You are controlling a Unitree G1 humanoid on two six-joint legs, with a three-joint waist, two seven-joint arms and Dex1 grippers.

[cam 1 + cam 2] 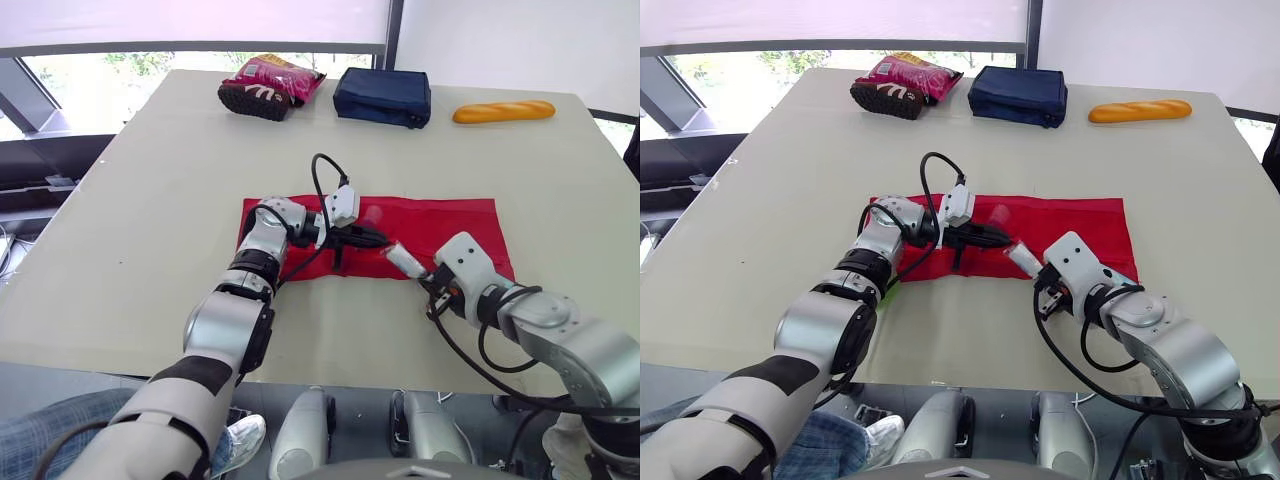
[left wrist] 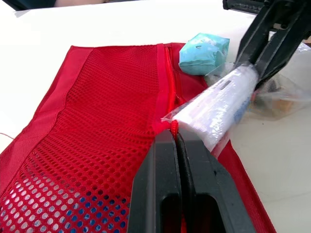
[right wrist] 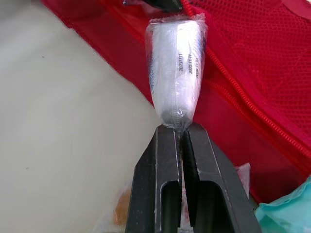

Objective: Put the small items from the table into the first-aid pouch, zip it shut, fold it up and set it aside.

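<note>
R gripper (image 3: 182, 131) is nearest the robot, fingers clamped on the crimped end of a plastic-wrapped white roll (image 3: 175, 68). The roll's other end pokes at the zipper opening of the red mesh first-aid pouch (image 1: 440, 225). Next to that gripper there's a clear baggie (image 2: 279, 94) w/ something orange-ish inside, can't tell what. A teal packet (image 2: 204, 47) sits right at the pouch's edge. L gripper (image 2: 175, 138) is pinched tight on the pouch's red fabric by the zipper, just beside the roll's tip. The pouch lies flat and unfolded, mid table (image 1: 150, 200). Far edge, L to R: a pink snack bag (image 1: 272, 85), a navy bag (image 1: 382, 95), then a baguette (image 1: 503, 111), all well apart from the pouch.
</note>
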